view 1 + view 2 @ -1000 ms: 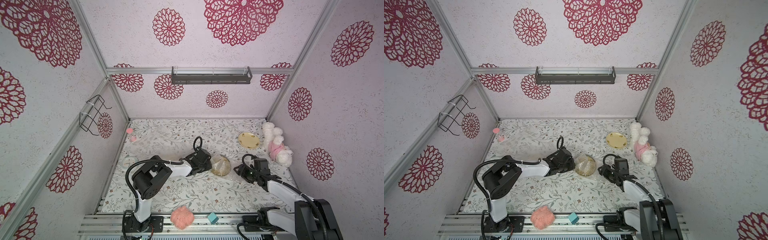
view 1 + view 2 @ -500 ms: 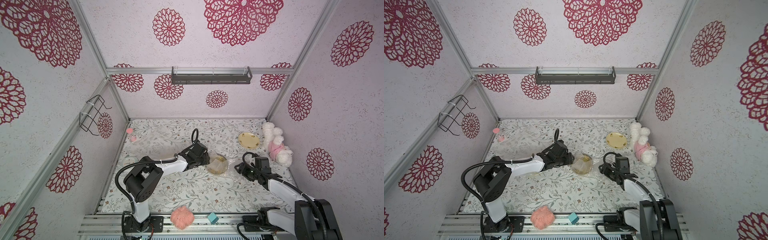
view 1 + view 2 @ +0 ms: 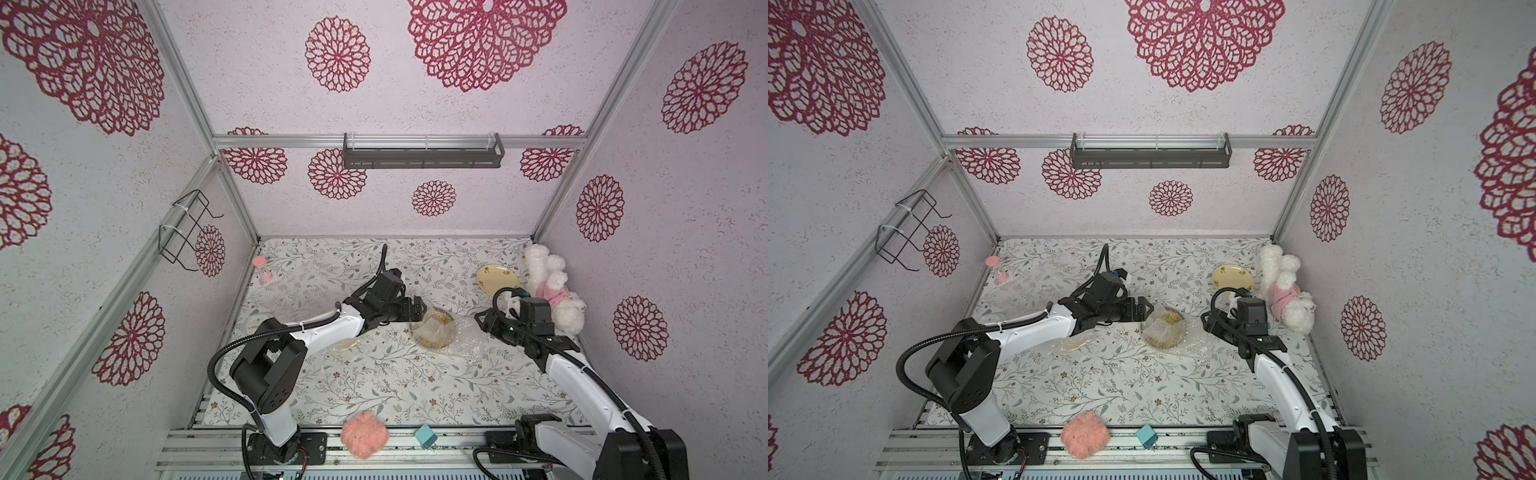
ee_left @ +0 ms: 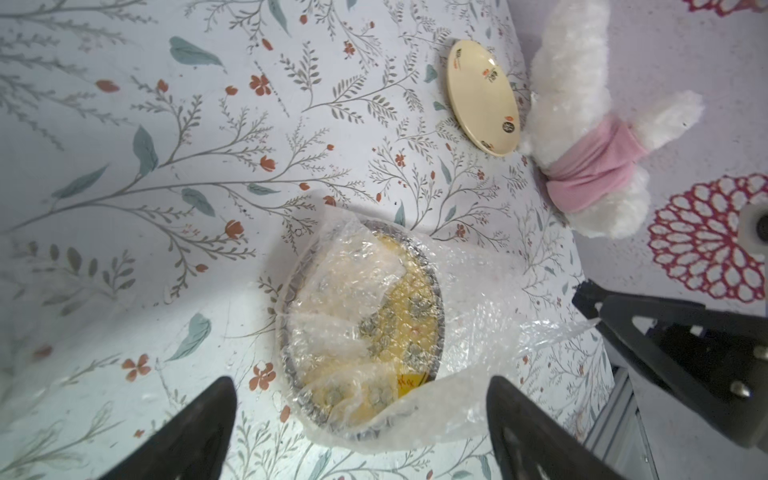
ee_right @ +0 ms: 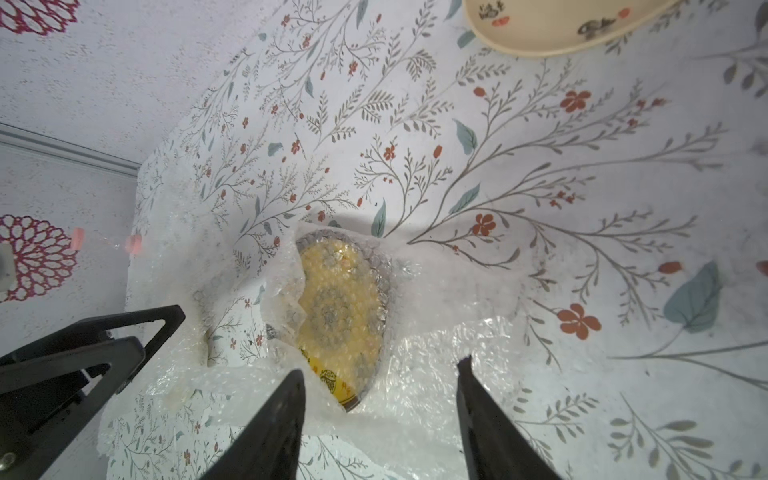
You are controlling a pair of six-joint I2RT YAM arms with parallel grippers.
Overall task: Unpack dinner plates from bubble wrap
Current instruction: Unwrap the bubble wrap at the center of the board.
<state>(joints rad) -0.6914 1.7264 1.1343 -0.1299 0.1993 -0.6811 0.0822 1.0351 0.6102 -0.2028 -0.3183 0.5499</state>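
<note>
While the yellow plate lies at the middle of the tabletop, half covered by crumpled bubble wrap, the left hand hovers just beside it, jaws spread wide and empty. Opposite, the right hand stands partly open over the wrap's trailing edge, holding nothing. A bare cream plate rests beside a plush toy.

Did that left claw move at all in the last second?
Yes. Against the wrapped yellow plate, the left gripper has opened and shifted toward the back wall.
</note>
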